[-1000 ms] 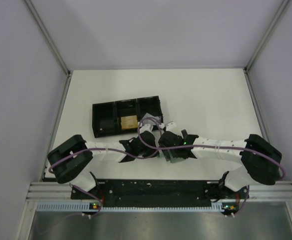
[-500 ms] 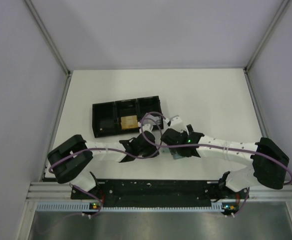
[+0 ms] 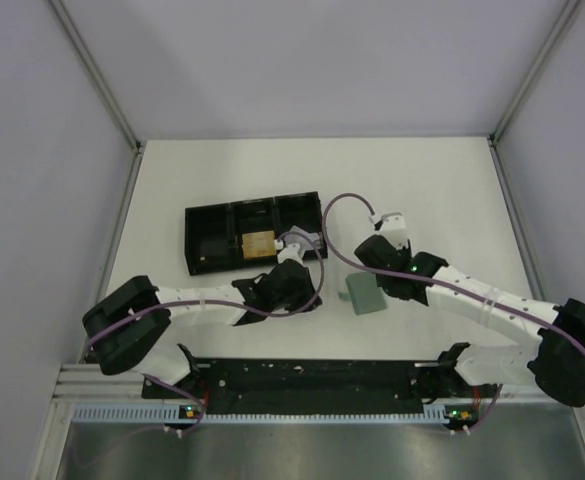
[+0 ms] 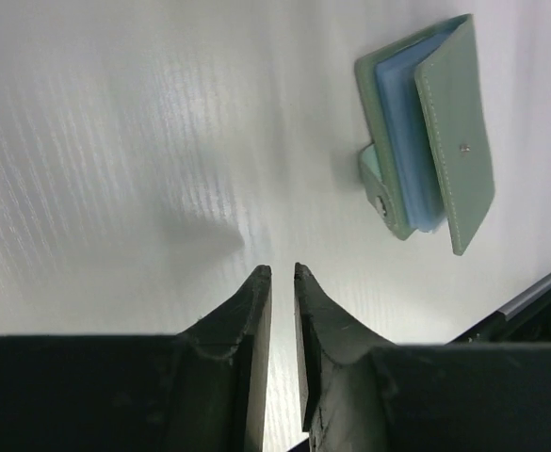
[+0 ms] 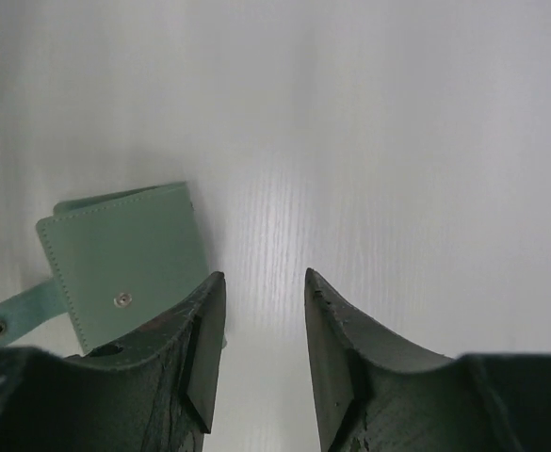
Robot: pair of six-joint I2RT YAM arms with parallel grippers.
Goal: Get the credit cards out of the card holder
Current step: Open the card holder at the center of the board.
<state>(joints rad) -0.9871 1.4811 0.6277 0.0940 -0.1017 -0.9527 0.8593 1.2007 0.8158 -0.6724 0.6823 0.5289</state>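
Observation:
The card holder (image 3: pixel 364 295) lies folded on the white table between the two arms, with nothing gripping it. In the left wrist view the card holder (image 4: pixel 426 141) shows green panels with a pale blue layer between them. One tan credit card (image 3: pixel 258 243) rests in the middle compartment of the black tray (image 3: pixel 204 240). My left gripper (image 3: pixel 297 288) sits just left of the holder, and my left gripper (image 4: pixel 282 271) has its jaws a narrow gap apart, empty. My right gripper (image 3: pixel 377 268) hovers at the holder's far right. In its wrist view my right gripper (image 5: pixel 264 275) is open and empty beside the card holder (image 5: pixel 124 259).
The long black tray stands at the back left of the arms, close behind the left gripper. Purple cables loop above both wrists (image 3: pixel 337 205). Grey walls (image 3: pixel 52 200) close off the table's sides and back, and a black rail (image 3: pixel 312 375) runs along the near edge.
The right arm has drawn back to the right, leaving the card holder lying free on the table. Its jaws have narrowed. The left jaws have parted slightly.

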